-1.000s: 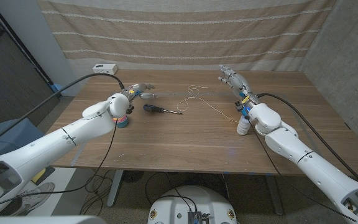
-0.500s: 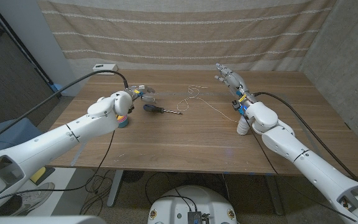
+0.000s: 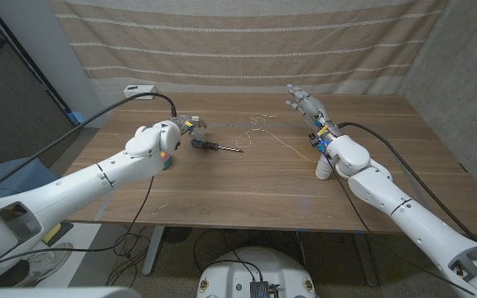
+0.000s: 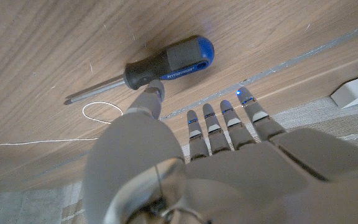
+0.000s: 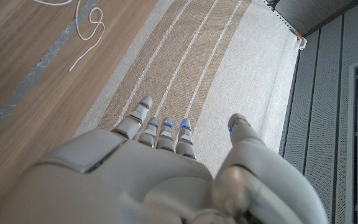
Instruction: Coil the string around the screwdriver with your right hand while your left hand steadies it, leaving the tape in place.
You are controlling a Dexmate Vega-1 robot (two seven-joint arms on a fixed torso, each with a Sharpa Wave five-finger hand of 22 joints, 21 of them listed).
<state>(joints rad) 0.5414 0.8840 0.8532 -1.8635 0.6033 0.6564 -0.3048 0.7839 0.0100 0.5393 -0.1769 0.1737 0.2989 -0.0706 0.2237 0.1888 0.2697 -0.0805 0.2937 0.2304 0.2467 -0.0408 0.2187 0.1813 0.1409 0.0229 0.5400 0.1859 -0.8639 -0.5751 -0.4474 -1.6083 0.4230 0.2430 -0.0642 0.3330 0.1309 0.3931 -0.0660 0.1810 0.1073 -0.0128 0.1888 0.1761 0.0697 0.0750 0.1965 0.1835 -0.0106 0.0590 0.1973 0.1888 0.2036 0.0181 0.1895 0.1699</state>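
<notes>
Screwdriver point(image 3: 214, 146) lies on the wooden table point(image 3: 247, 186) just beyond my left hand point(image 3: 187, 124), whose spread fingers hold nothing, with the string point(image 3: 259, 131) looped past its tip, while my right hand point(image 3: 305, 102) hovers empty, fingers apart, farther right.

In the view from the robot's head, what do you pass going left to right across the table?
White box at the far left corner → left hand → screwdriver → string → right hand.
</notes>
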